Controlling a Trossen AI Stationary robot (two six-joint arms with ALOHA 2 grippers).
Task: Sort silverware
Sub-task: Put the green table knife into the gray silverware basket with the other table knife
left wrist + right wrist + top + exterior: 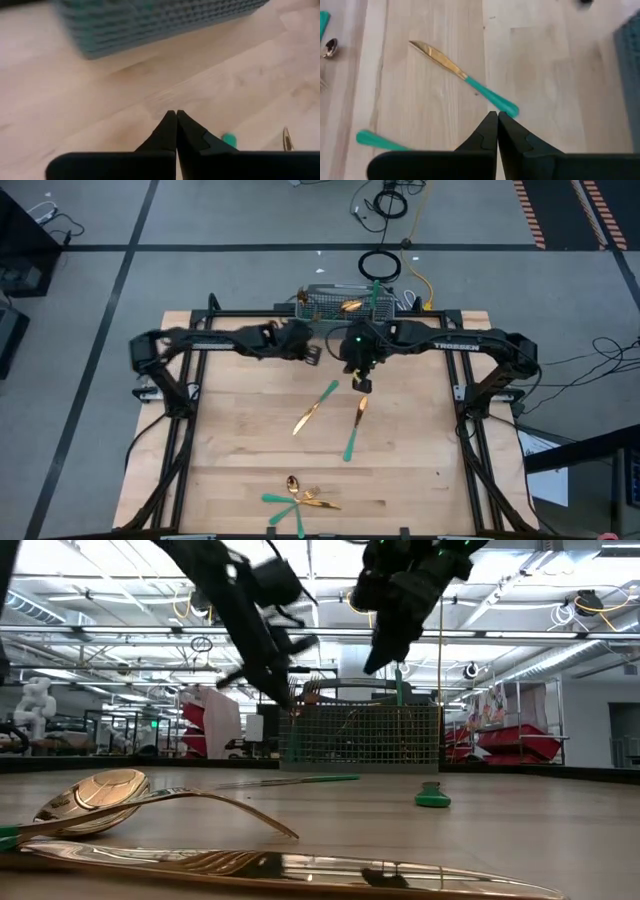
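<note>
The silverware has gold heads and teal handles. A knife (315, 408) (465, 77) and a second piece (355, 425) lie flat mid-table. A spoon (90, 800) and other pieces are piled at the near edge (295, 500). More pieces stand in the grey mesh caddy (345, 305) (360, 735) at the far edge. My left gripper (312, 355) (176, 112) is shut and raised just in front of the caddy. My right gripper (362, 383) (497, 114) is shut and hangs in the air above the knife's handle end (507, 107).
Bare wood lies between the mid-table pieces and the near pile. The arms' frame rails (185, 395) (465, 395) run along both table sides. Cables (385, 265) lie on the floor beyond the caddy.
</note>
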